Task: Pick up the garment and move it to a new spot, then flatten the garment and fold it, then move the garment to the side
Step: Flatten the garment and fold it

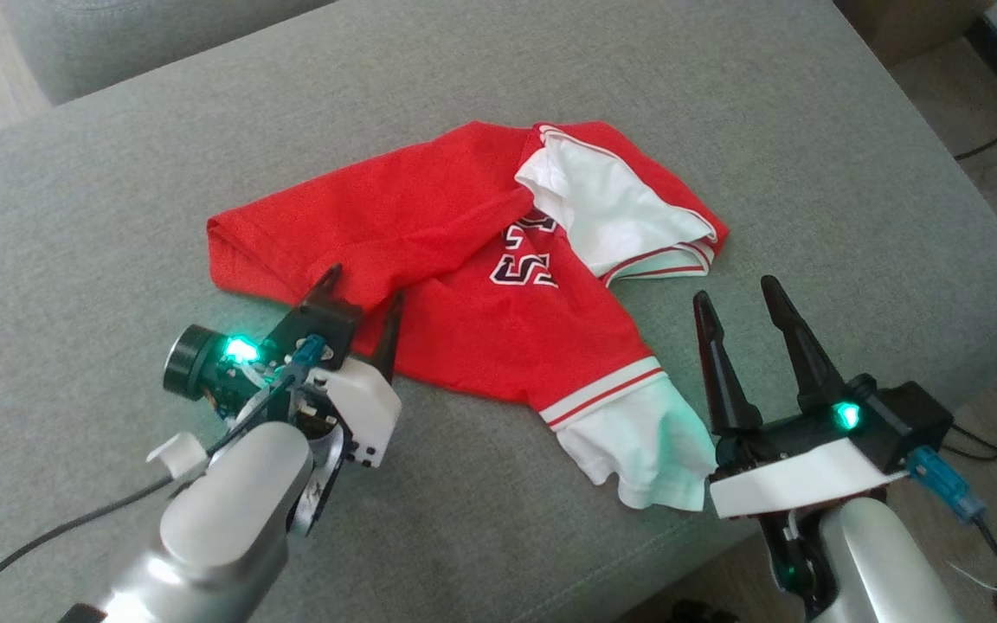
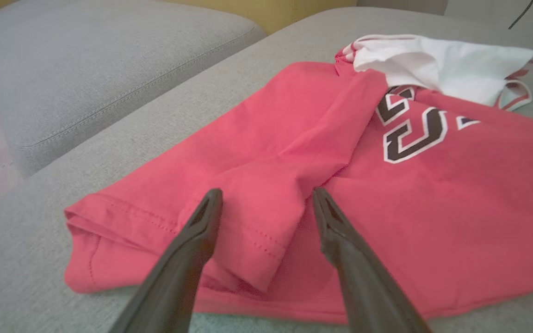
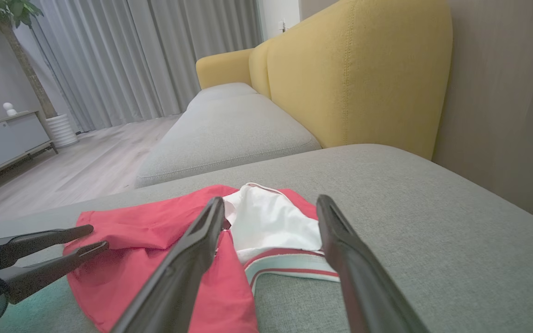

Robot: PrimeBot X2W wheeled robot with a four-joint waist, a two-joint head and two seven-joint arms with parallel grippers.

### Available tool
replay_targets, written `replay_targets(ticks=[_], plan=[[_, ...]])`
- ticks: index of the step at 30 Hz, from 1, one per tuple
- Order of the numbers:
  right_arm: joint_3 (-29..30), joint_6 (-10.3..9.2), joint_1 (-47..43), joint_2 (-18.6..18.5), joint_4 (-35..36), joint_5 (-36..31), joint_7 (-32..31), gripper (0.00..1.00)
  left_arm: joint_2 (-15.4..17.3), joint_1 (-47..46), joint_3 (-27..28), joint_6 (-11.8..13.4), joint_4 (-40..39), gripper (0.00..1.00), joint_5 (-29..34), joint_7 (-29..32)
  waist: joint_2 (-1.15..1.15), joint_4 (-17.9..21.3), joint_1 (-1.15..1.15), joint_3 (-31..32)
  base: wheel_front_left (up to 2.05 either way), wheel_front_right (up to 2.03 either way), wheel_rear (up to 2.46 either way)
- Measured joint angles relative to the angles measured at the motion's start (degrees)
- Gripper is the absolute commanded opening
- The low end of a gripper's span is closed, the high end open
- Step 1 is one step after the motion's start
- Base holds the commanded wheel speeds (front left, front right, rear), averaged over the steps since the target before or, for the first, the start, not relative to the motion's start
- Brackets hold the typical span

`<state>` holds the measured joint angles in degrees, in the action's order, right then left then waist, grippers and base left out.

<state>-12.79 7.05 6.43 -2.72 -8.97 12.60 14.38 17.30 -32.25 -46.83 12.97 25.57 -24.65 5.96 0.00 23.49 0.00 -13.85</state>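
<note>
The grey sofa cushion (image 1: 723,104) carries everything here, and the garment (image 1: 429,225) (a red jersey with white sleeves) lies rumpled near its middle. The hem edge on my left side is doubled over in a hem flap (image 2: 248,240). The far white sleeve (image 1: 611,208) is turned back across the chest, and the near white sleeve (image 1: 646,450) trails toward the cushion's near edge. I judge the flattening step is in hand, with folding not yet begun. My left end effector (image 1: 365,285) sits at the hem flap, jaws spread wide and gripping nothing; whether its tips touch the cloth I cannot tell. My right end effector (image 1: 735,290) sits just beside the near white sleeve, equally wide and empty. Next I want a pinch on the doubled hem and one on the sleeve side, then a pull apart — low and even, so the cloth spreads rather than bunches
</note>
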Motion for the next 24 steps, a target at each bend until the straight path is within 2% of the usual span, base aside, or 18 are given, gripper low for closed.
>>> replay_targets(ticks=[6,8,9,10,14,17,21,24], plan=[[0.04,0.0,0.0,0.0,0.0,0.0,0.0,1.0,-0.52,-1.18,-0.57,-0.81,5.59,0.98,0.1,-1.83,0.0,0.77,0.0,-0.44,0.0,0.0,0.0],[0.05,0.0,0.0,0.0,0.0,0.0,0.01,1.0,-0.55,-1.51,-0.58,-0.89,6.31,0.32,0.11,-2.19,0.0,0.81,0.0,-0.48,0.0,0.0,0.0],[0.07,0.0,0.0,0.0,0.01,0.0,0.0,1.0,-0.62,-1.94,-0.59,-1.01,7.05,0.11,0.29,-2.42,0.0,0.82,0.0,-0.54,0.0,0.0,0.0],[0.1,0.0,0.0,0.0,0.01,0.01,0.0,1.0,-0.75,-2.38,-0.58,-1.32,7.64,0.0,0.41,-2.96,0.0,0.79,0.0,-0.59,0.0,0.0,0.0],[0.68,0.0,-0.01,0.0,0.02,0.01,0.0,1.0,-1.77,-3.75,-0.12,-1.98,8.34,0.0,0.18,-5.9,0.0,-0.06,0.0,-0.49,0.0,0.0,0.0],[1.27,0.0,-0.03,0.01,0.04,-0.01,0.0,1.0,-1.79,-3.74,0.13,-2.21,5.76,0.0,-0.2,-7.04,0.0,-1.07,0.0,-0.15,0.0,0.0,0.0],[3.02,0.0,-0.27,0.01,0.13,-0.73,0.0,1.0,-0.47,-2.34,0.64,-1.76,-4.43,0.0,-1.86,-6.16,0.0,-3.09,0.0,0.62,0.0,0.0,0.0],[4.57,0.0,-0.94,0.01,0.31,-1.75,0.01,1.0,1.63,1.31,0.48,-0.4,-14.41,0.0,-2.55,-3.25,0.0,-5.22,0.0,1.43,0.0,0.0,0.0]])
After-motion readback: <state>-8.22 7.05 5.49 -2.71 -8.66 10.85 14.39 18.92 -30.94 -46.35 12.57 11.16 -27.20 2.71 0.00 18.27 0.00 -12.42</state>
